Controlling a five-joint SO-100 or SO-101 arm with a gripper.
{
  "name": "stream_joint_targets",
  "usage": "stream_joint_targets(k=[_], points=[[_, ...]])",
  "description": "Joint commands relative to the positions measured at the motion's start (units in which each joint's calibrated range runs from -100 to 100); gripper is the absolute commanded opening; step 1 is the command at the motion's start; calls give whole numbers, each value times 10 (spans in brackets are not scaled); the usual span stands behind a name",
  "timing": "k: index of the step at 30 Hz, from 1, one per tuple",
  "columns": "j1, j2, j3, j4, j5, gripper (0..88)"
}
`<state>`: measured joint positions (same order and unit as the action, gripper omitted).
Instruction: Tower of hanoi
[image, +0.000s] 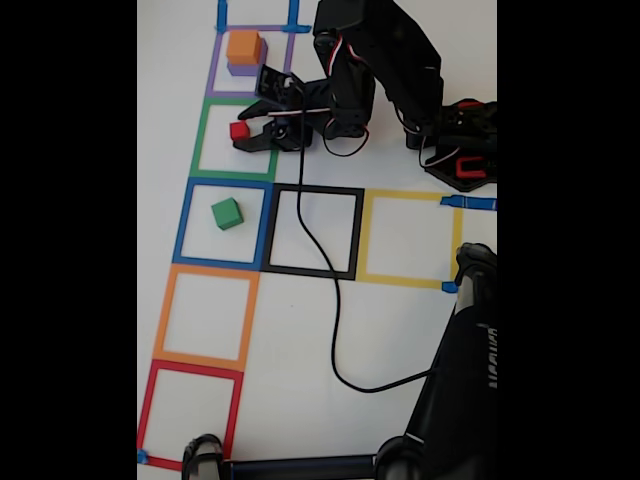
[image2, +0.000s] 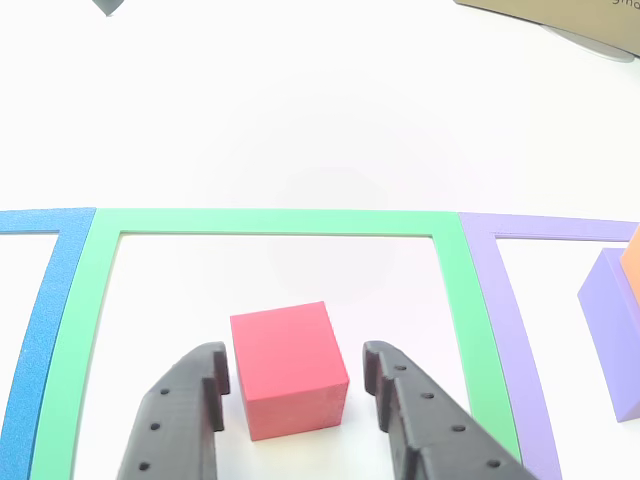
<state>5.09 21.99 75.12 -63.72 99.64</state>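
Matt foam-like red cube (image2: 290, 368), matt black plastic claw (image2: 293, 372), smooth white table (image2: 300, 120), grainy tape outlines (image2: 270, 221)

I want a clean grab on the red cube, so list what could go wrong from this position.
1. The gripper straddles the red cube with a gap on each side; uneven closing could push or twist it rather than pinch it.
2. The cube sits skewed to the fingers, so they may catch corners and let it slip.
3. The black cable trails across the black square, near the green cube; arm motion might drag it.
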Motion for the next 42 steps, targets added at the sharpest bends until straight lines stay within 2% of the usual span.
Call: stream_joint_targets(k=[1, 15, 19, 26, 34, 38, 42], points=[[-8, -4, -7, -8, 4, 92], [-22, -23, -1, 2, 4, 42], [-30, -103, 17, 54, 4, 40], [-39, -343, 20, 314, 4, 39], [-76, -613, -32, 698, 4, 36], [-115, -687, -132, 910, 4, 33], [-164, -699, -329, 1135, 4, 32]])
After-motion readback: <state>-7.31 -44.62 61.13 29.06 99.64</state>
